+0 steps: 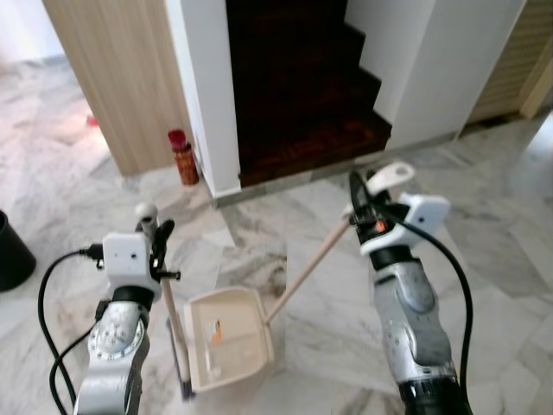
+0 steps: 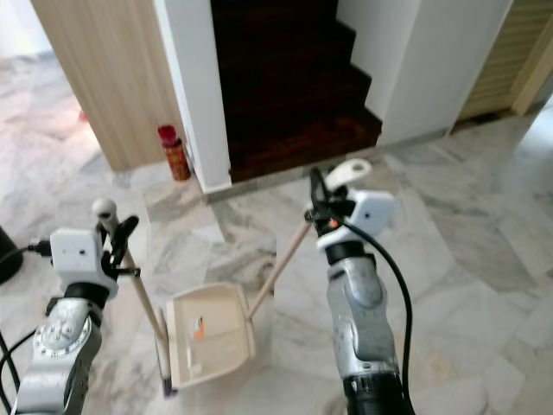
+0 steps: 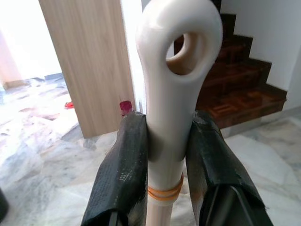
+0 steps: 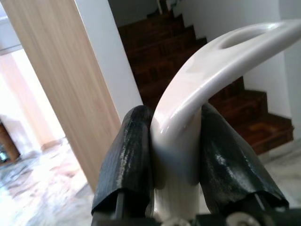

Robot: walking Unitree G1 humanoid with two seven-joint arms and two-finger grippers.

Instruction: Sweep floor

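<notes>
The left end effector (image 1: 154,232) pinches the cream plastic broom handle (image 1: 173,316), and the right end effector (image 1: 361,204) pinches the cream plastic dustpan's (image 1: 227,333) long handle; both tools stand before the dark wooden stairs (image 1: 302,95).

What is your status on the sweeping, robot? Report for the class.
Left gripper shut on broom handle. Right gripper shut on dustpan handle. Dustpan on marble floor. Red bottle by the wall ahead.

L arm: raised near left, forearm upright, left gripper (image 1: 157,233) fingers (image 3: 123,174) clamped on broom handle (image 3: 171,108) | R arm: raised near right, forearm upright, right gripper (image 1: 361,207) fingers (image 4: 129,160) clamped on dustpan handle (image 4: 188,117)
</notes>
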